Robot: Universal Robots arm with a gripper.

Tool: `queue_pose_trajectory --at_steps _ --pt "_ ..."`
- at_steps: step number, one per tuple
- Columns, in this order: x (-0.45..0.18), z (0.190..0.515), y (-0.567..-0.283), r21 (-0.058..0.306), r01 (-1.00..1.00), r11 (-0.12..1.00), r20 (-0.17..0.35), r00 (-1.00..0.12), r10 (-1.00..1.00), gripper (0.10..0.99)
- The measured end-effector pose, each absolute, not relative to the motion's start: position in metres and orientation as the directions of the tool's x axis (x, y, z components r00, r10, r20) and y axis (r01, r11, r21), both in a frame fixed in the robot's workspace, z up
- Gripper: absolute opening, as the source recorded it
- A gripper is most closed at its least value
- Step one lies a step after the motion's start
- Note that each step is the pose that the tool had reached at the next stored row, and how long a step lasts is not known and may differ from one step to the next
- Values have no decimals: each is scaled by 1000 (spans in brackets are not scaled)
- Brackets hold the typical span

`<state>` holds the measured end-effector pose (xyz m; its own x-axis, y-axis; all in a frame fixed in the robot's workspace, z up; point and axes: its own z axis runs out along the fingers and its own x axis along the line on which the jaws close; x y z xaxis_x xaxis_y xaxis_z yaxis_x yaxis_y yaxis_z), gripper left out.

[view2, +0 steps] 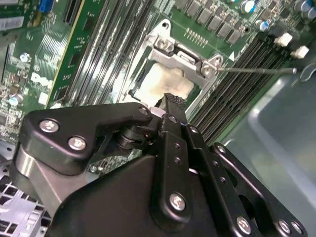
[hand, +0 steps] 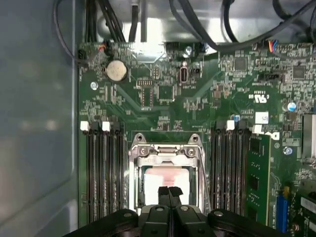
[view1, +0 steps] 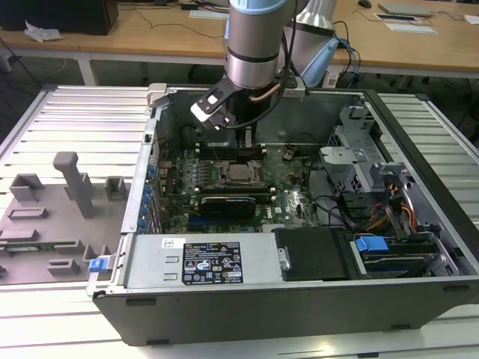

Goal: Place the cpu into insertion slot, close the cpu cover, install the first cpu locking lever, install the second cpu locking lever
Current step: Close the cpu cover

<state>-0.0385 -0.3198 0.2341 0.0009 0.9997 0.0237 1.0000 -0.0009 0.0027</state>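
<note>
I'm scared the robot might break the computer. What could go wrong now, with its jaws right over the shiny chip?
The gripper hangs with its jaws shut over the cpu, which sits inside the cpu cover. Pressing down off-centre could scratch the chip or bend the cover. In the second wrist view a thin locking lever sticks out across the memory slots; it might slip and scrape them.

An open computer case (view1: 299, 314) holds a green motherboard (hand: 207, 98) carrying a coin battery (hand: 116, 70)
</note>
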Motion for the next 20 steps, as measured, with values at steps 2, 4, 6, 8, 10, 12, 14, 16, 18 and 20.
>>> queue_pose_trajectory --at_steps 2,4,6,8,10,12,14,16,18,20 --pt "-44 229 -320 2 1000 -1 24 1 1000 106" --pt "-48 226 -321 1 1000 -1 24 1 1000 106" --pt "-48 226 -321 1 1000 0 24 0 1000 106" --pt "-48 226 -321 1 1000 7 24 -7 1000 106" --pt "-48 226 -321 1 999 39 24 -39 999 106" --pt "-48 226 -321 1 997 77 24 -77 997 106" --pt "-48 226 -321 1 993 117 24 -117 993 106" --pt "-48 226 -321 1 986 168 23 -168 986 106" --pt "-48 226 -321 1 977 212 22 -212 977 106" --pt "-48 226 -321 0 969 249 22 -249 968 106"
